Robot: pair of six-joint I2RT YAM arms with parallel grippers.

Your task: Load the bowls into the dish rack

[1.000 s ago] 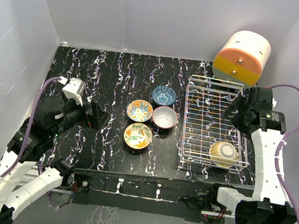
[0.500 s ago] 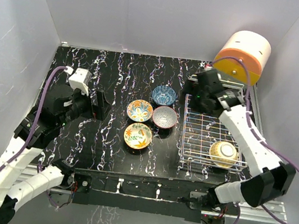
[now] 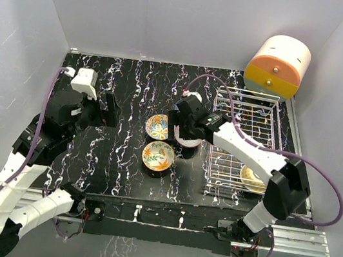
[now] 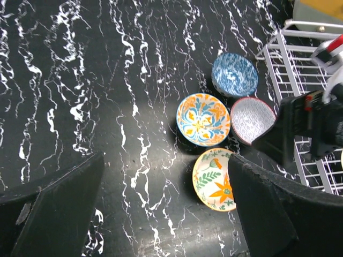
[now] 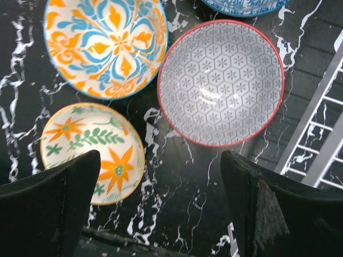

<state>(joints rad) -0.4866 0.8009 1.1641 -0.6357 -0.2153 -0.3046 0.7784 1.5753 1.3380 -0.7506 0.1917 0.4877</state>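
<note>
Right gripper (image 5: 158,160) spread wide over red-rimmed bowl (image 5: 221,88), mouth up, at rack's (image 3: 245,114) 9 o'clock. Rack's long axis runs 12–6; cream bowl (image 3: 250,174) sits at its 6 o'clock end. Left gripper (image 4: 163,160) released, empty.

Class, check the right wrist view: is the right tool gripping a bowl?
No, the right tool is open, its fingers spread wide and empty above the red-rimmed bowl.

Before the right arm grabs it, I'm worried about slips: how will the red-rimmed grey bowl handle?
The red-rimmed bowl shows a glossy highlight, so likely slippery. It looks ceramic: probably rigid, yet chippable against the dish rack wires.
</note>
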